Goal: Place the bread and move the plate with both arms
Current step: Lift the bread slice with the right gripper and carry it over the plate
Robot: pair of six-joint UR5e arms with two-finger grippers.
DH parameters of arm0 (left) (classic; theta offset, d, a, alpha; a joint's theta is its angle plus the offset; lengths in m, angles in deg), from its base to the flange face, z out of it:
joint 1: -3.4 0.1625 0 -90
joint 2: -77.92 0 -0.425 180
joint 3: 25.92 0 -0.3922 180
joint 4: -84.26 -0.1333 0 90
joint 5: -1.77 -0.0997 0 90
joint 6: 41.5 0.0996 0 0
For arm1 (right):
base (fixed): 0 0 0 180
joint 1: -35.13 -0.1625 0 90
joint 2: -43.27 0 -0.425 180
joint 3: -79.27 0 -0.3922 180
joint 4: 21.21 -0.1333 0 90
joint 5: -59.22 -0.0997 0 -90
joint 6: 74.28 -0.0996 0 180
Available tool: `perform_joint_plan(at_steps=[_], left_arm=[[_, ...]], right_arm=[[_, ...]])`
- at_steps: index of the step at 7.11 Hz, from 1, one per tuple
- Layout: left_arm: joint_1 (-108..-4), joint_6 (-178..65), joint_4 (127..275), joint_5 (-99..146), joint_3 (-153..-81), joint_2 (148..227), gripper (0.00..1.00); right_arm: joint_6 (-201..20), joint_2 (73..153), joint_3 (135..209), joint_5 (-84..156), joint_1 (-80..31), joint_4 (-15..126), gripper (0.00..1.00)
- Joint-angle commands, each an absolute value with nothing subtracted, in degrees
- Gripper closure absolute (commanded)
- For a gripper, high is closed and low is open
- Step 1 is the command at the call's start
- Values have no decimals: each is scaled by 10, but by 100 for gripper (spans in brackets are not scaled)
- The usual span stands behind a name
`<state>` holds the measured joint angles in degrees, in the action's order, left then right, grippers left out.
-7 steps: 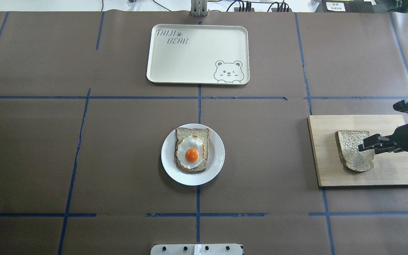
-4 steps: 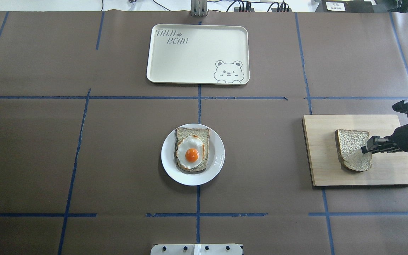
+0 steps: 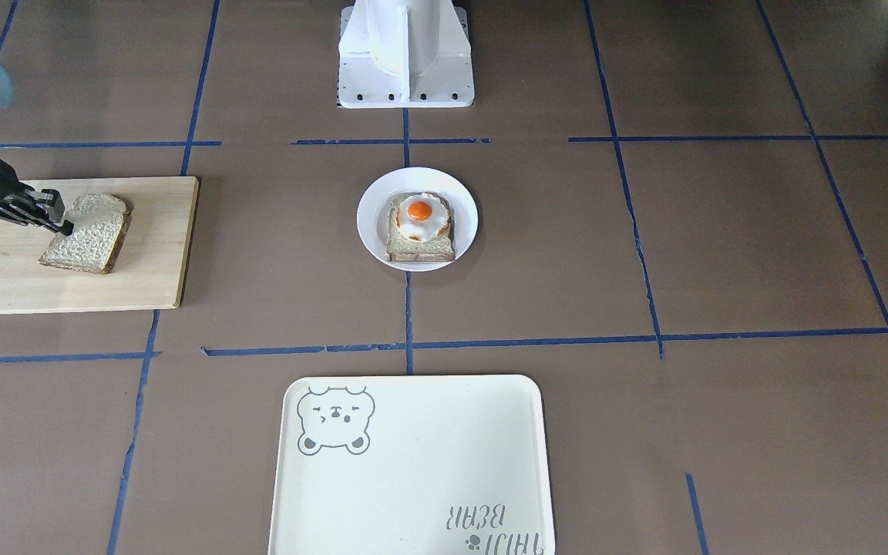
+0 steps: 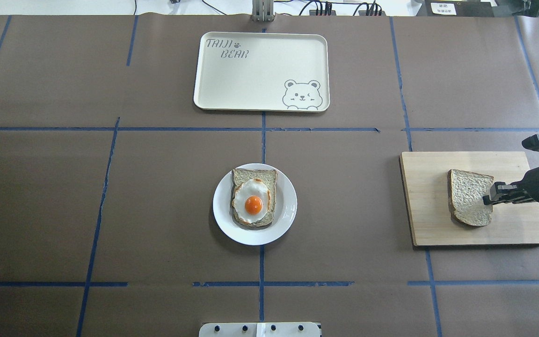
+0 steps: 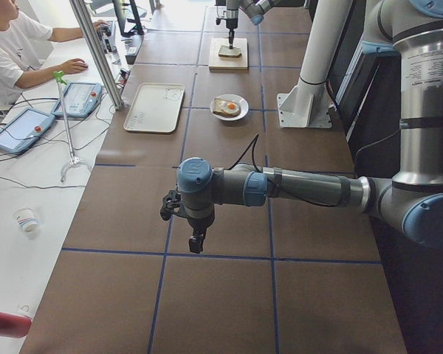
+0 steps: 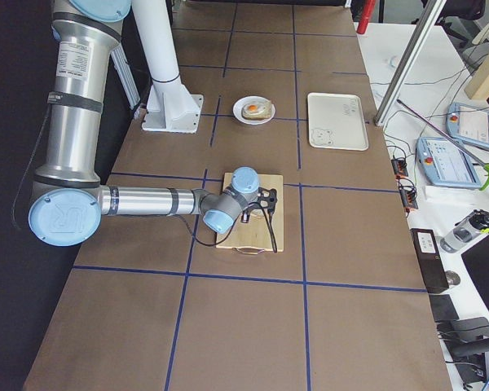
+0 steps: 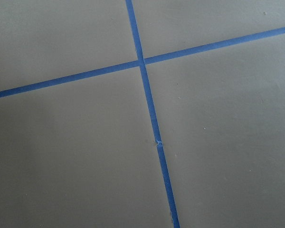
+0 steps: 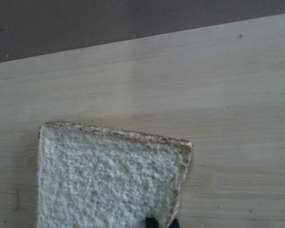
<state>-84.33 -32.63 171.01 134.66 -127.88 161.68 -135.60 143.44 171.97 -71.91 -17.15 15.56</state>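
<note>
The right arm (image 6: 147,201) is reaching out low and nearly level from its elbow, its wrist carrying the right pincer (image 4: 486,200) over a wooden cutting board (image 4: 428,224), fingertips pointing mostly down. The jaws are drawn narrow and are nipping the crust edge of the bread (image 4: 468,196); in the wrist view one fingertip is sitting on the speckled face and the other just past the crust. The slice is lying on the board right at those fingertips, with its rounded top toward the robot. Well beyond the fingertips, off to the side, the small white plate (image 4: 288,206) is sitting at the table's middle with a toast with a fried egg (image 4: 253,203) on it, and the cream bear tray (image 4: 260,70) is lying past that, further from the robot. The left arm (image 5: 303,188) is stretching its forearm level over the other end of the table, wrist bent so the left pincer (image 5: 197,243) is pointing straight down near a crossing of blue tape (image 7: 143,61); I cannot tell how wide its jaws are standing.
</note>
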Motion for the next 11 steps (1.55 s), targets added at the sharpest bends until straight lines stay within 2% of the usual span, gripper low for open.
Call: perform_joint_plan(at_steps=[1,6,9,11], left_arm=[[-844,-326,1710,1347,-1280,1617,0],[-843,-325,1710,1347,-1275,1617,0],[-844,-325,1710,1347,-1280,1617,0],[-844,-325,1710,1347,-1280,1617,0]], right_arm=[[-1350,1440,1733,-725,-173,152,100],[-1350,1446,1731,-733,-173,118,100],[-1351,1431,1771,-811,-208,118,100],[-1361,1362,1774,-836,-210,120,100]])
